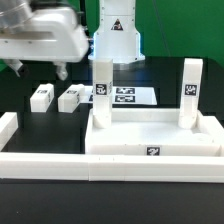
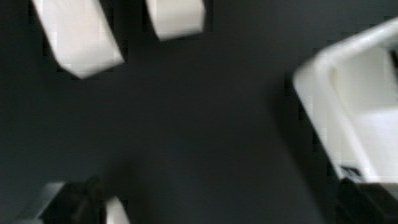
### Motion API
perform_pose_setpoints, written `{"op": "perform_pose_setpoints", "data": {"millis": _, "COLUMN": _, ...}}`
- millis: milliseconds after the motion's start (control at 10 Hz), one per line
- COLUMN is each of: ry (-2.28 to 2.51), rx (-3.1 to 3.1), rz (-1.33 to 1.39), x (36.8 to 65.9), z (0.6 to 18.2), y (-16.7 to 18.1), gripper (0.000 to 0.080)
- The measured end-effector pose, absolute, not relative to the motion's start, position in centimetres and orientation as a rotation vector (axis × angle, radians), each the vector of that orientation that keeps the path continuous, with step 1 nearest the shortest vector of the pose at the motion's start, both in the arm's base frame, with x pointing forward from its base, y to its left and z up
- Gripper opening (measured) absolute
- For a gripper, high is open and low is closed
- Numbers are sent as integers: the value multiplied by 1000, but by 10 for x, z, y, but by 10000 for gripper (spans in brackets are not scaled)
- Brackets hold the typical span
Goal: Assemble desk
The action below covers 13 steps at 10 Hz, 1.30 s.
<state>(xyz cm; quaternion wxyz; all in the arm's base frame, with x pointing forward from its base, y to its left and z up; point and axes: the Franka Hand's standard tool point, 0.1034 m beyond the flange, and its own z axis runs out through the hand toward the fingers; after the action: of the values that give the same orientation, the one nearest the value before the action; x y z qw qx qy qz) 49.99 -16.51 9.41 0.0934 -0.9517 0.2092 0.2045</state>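
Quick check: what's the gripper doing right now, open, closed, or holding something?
Gripper: jaws open, holding nothing.

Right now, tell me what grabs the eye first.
The white desk slab sits at the exterior view's right, a left upright leg and a right upright leg standing at its far corners. One loose leg and a second loose leg lie left of it, below the open hand.

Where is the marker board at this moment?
In the exterior view the marker board lies flat just behind the desk slab, to the right of a loose leg.
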Motion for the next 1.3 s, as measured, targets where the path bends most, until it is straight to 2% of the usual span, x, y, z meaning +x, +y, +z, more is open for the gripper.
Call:
{"op": "perform_pose_setpoints", "data": {"millis": 200, "ry": 718, "rx": -2751, "rz": 640, "x": 469, "z": 79, "y": -186, "gripper": 649}}
{"op": "perform_pose_setpoints", "data": {"millis": 600, "ry": 735, "rx": -2741, "rz": 657, "x": 466, "z": 76, "y": -183, "gripper": 649}}
{"op": "perform_pose_setpoints", "data": {"millis": 800, "ry": 843, "rx": -2678, "rz": 727, "x": 437, "z": 61, "y": -170, "gripper": 649}}
{"op": "perform_pose_setpoints", "data": {"millis": 1000, "ry": 810, "rx": -2719, "rz": 729, "x": 435, "z": 54, "y": -155, "gripper": 649}}
{"op": "perform_pose_setpoints", "data": {"millis": 1100, "ry": 814, "rx": -2719, "rz": 728, "x": 435, "z": 54, "y": -158, "gripper": 649}}
{"op": "perform_pose_setpoints", "data": {"millis": 1300, "ry": 796, "rx": -2636, "rz": 885, "x": 428, "z": 55, "y": -155, "gripper": 649}}
